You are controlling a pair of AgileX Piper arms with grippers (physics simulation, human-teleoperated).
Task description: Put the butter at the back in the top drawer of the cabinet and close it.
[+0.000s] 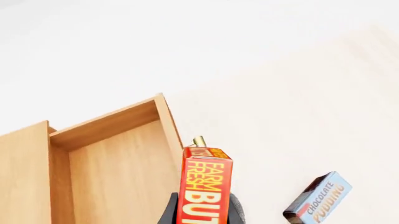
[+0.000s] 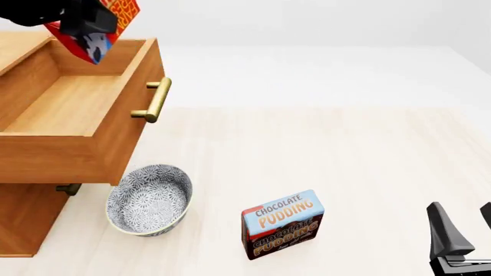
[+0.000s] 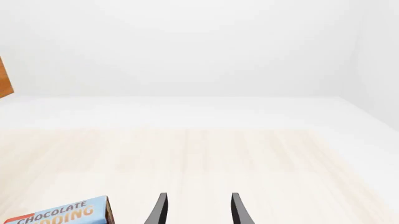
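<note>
The butter [image 1: 206,186], a red box with yellow lettering, is clamped between my left gripper's [image 1: 203,210] dark fingers. In the front view the butter [image 2: 103,26] hangs tilted above the far part of the pulled-out top drawer [image 2: 77,106] of the light-brown cabinet [image 2: 23,224]. The drawer interior [image 1: 118,172] looks bare, and its brass handle [image 2: 156,100] faces right. My right gripper [image 3: 197,210] stands open low over the table at the front right [image 2: 460,236], holding nothing.
A blue-and-brown Chocolate Pudding box [image 2: 282,224] stands on the table in front; it also shows in both wrist views [image 1: 319,198] [image 3: 59,213]. A patterned grey bowl [image 2: 149,199] sits beside the cabinet under the open drawer. A lower drawer's handle [image 2: 68,188] peeks out.
</note>
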